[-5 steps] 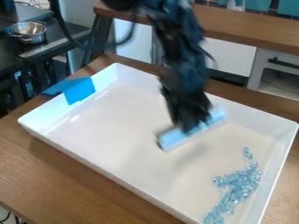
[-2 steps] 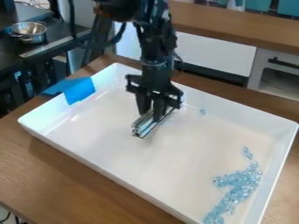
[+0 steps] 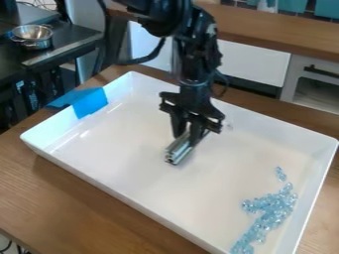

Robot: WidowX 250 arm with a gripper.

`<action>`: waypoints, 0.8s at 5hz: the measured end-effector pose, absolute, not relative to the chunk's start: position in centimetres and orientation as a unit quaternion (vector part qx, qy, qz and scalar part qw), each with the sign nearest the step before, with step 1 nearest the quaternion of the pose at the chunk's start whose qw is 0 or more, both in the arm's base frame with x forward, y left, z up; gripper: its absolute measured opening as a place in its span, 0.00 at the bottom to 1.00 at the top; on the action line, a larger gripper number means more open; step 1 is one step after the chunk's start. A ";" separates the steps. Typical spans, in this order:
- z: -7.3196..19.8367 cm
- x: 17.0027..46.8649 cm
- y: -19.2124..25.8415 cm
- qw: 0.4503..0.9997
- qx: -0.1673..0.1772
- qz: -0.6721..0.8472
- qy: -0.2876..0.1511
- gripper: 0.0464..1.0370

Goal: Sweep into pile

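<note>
Jaws [image 3: 186, 136] clamp a grooved bar [image 3: 176, 152] near the centre of the white tray [image 3: 109, 144]. Compared with a moment earlier, jaws and bar are displaced slightly toward 4 o'clock. The main bead cluster [image 3: 270, 206] is unchanged, elongated and loose, at 4 o'clock in the tray. One apparent stray bead [image 3: 229, 127] lies apart, toward 1 o'clock. The displacement likely repositions the tool without compacting the pile; further sweeping appears necessary.

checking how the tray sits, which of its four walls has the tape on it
The short wall at the view's left: blue tape folds over its rim, while the beads lie near the opposite short wall.
</note>
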State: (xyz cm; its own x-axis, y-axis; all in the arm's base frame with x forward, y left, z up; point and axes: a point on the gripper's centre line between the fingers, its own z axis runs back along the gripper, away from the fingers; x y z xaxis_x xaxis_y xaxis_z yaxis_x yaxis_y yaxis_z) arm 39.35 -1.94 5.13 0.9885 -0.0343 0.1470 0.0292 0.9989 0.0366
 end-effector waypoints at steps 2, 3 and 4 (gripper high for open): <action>5.1 39.3 -5.3 0.995 -0.002 -0.066 -0.081 0.30; 5.1 39.2 -6.6 0.993 -0.002 -0.086 -0.084 0.30; 4.8 39.0 -7.6 0.990 -0.002 -0.116 -0.082 0.30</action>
